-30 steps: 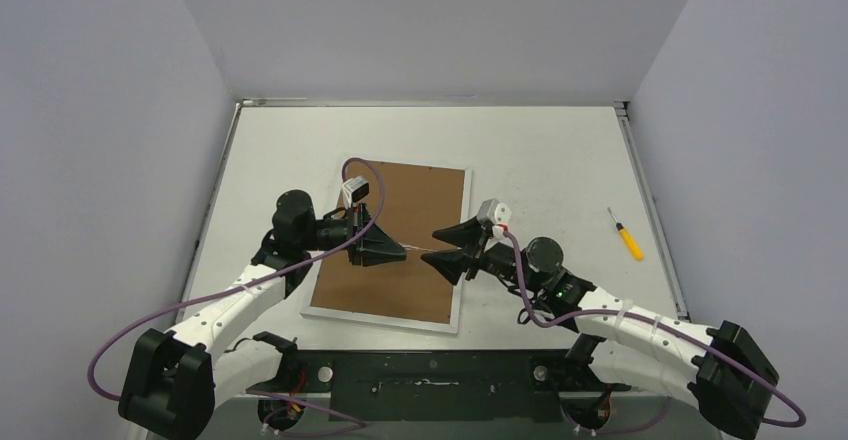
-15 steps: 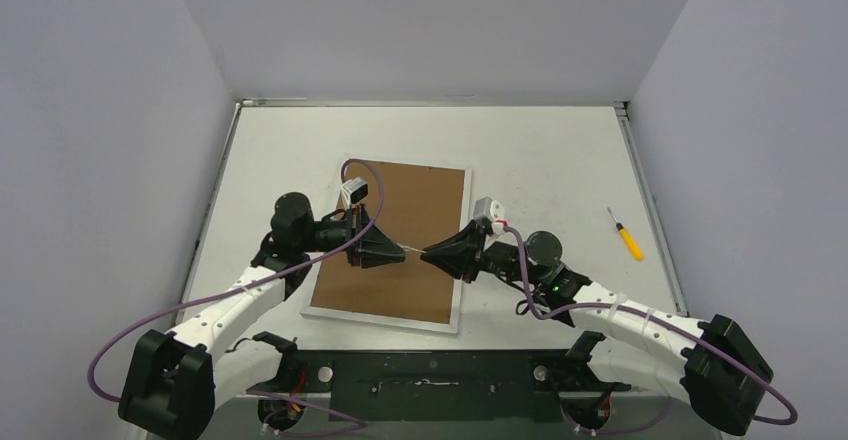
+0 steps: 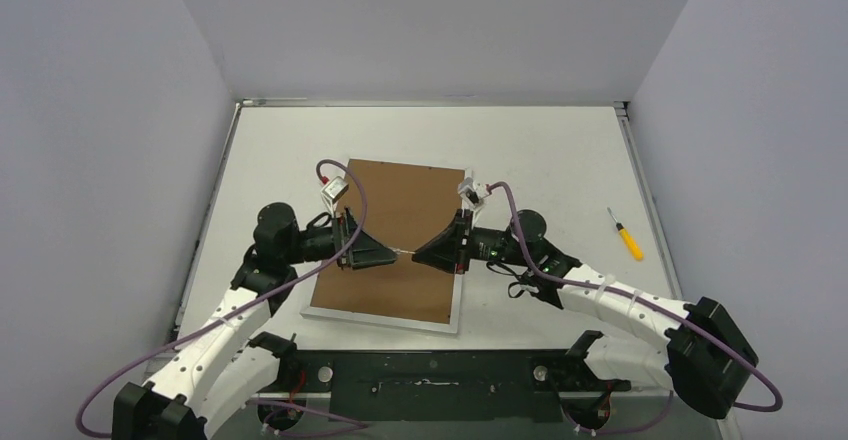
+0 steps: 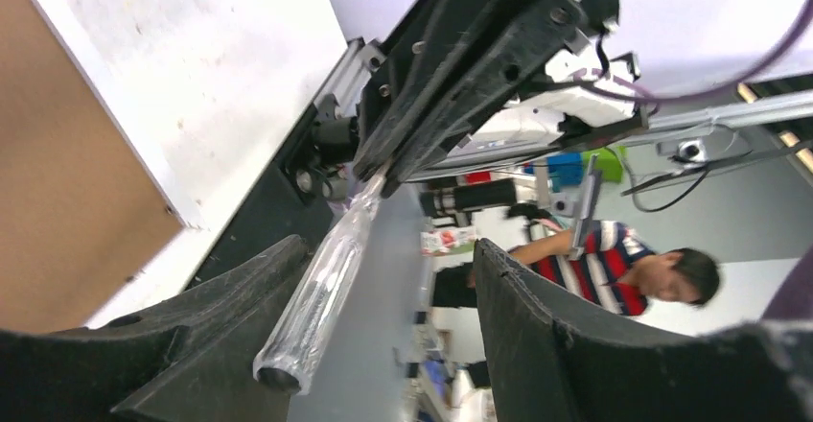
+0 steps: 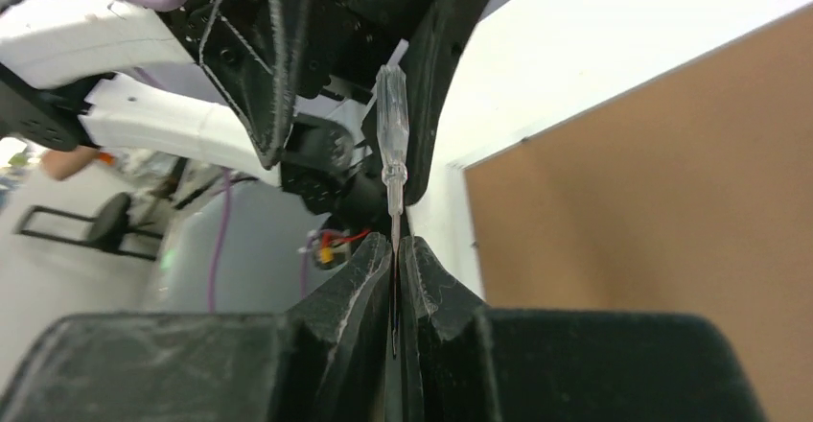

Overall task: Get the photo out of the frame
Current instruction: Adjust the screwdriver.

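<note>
The frame (image 3: pixel 400 200) lies on the bench (image 3: pixel 560 160), brown back up. Above it, the right end effector (image 5: pixel 395 249) is clamped on a screwdriver (image 5: pixel 392 115) (by the shaft). The left end effector (image 4: pixel 383 259) stands parted around the handle.

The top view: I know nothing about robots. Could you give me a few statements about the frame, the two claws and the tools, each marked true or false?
1. The frame lies with its brown back facing up. True.
2. The right gripper is shut on the thin shaft of the clear-handled screwdriver. True.
3. The left gripper is clamped tight on that screwdriver. False: its fingers stand apart around the handle.
4. The yellow screwdriver lies on the frame. False: it lies on the table, right of the frame.
</note>
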Controlling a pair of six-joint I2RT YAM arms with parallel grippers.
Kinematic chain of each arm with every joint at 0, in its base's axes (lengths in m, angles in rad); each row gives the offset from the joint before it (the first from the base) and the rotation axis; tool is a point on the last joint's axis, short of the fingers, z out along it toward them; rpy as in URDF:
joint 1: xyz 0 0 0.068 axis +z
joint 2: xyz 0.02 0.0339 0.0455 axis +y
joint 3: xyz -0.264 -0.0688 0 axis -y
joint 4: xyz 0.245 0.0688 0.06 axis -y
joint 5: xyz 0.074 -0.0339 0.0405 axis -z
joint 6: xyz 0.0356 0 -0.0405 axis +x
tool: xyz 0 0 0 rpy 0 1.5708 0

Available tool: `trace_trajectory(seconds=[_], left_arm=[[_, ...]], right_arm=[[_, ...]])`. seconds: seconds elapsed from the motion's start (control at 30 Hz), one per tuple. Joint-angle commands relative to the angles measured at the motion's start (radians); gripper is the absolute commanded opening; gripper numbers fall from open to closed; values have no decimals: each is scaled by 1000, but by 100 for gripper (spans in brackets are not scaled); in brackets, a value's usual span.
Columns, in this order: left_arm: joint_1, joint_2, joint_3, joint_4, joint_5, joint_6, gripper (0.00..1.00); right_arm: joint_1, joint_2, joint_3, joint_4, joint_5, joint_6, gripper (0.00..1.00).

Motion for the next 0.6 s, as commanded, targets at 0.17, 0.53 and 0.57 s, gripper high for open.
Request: trace_trajectory(seconds=[0.17, 0.53, 0.57], left_arm=[[5, -176, -115, 209, -64, 77, 59], [0, -144, -82, 113, 11, 121, 42], [0, -142, -83, 114, 16, 119, 42]], right_arm=[[-19, 95, -20, 216, -217, 393, 5], [-51, 214, -45, 388, -278, 544, 5], [-56, 214, -47, 391, -279, 546, 5]])
